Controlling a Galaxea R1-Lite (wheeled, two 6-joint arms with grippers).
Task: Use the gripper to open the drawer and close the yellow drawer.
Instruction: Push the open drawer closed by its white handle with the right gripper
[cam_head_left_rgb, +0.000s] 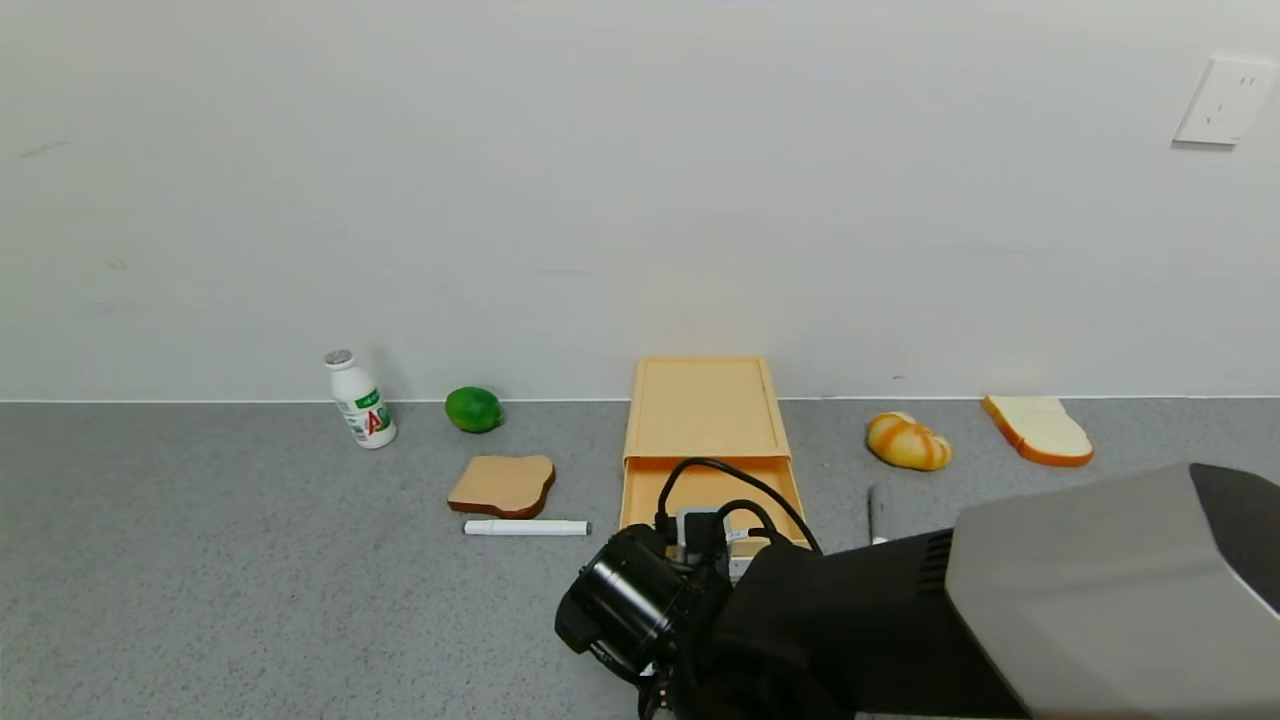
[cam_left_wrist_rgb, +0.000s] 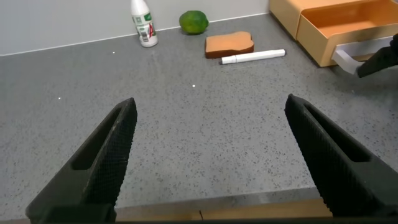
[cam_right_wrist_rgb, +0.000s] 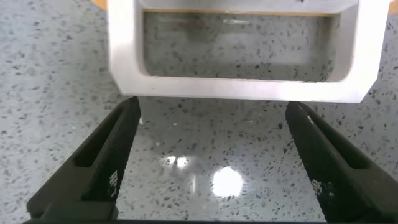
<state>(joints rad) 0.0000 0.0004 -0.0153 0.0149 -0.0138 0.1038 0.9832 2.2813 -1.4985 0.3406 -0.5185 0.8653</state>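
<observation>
The pale yellow-tan drawer (cam_head_left_rgb: 700, 492) is pulled partly out of its low casing (cam_head_left_rgb: 705, 405), which stands against the back wall. Its white loop handle (cam_right_wrist_rgb: 242, 90) fills the far side of the right wrist view. My right gripper (cam_right_wrist_rgb: 212, 107) is open, with its fingertips just short of the handle's front bar, one near each end, and holds nothing. In the head view the right arm (cam_head_left_rgb: 840, 620) reaches in from the right and hides the handle. The drawer also shows in the left wrist view (cam_left_wrist_rgb: 348, 28). My left gripper (cam_left_wrist_rgb: 210, 102) is open and empty over the table's front edge.
A brown toast slice (cam_head_left_rgb: 503, 485) and a white marker (cam_head_left_rgb: 527, 527) lie left of the drawer. A white bottle (cam_head_left_rgb: 360, 399) and a green lime (cam_head_left_rgb: 474, 409) stand farther left by the wall. A bread roll (cam_head_left_rgb: 907, 441) and a white bread slice (cam_head_left_rgb: 1038, 429) lie right.
</observation>
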